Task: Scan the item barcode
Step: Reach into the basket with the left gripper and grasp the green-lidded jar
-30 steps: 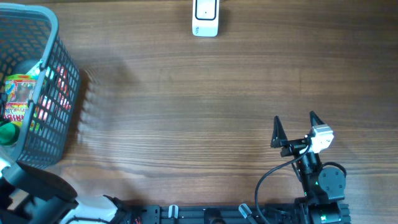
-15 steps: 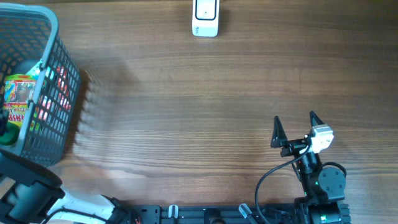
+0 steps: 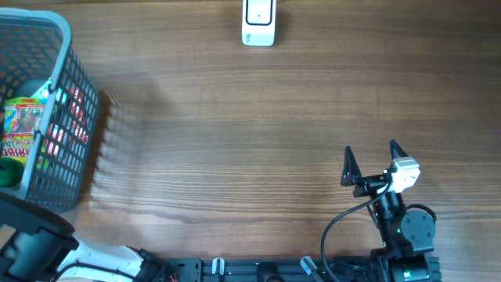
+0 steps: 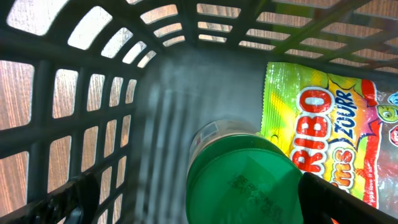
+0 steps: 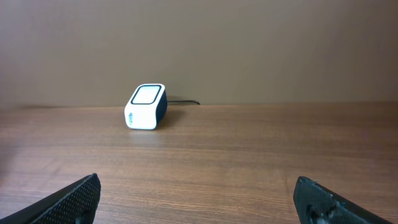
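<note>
A grey mesh basket [image 3: 74,117] stands at the table's left edge. It holds a green-lidded container [image 4: 242,180] and a yellow-green Haribo candy bag [image 4: 323,124]. My left gripper [image 4: 202,205] is open inside the basket, its fingers either side of the green lid and just above it, touching nothing. The white barcode scanner [image 3: 258,22] sits at the table's far edge. My right gripper [image 3: 369,160] is open and empty near the front right and faces the scanner [image 5: 146,106] across bare wood.
The basket's mesh walls [image 4: 93,106] close in on the left gripper at its left and top. The scanner's cable [image 5: 183,102] runs off behind it. The left arm's body [image 3: 31,247] shows at the front left corner.
The left arm's body has slid left and lower in the overhead corner. The bag and green lid sit slightly lower in the basket view. The right arm has not moved.
</note>
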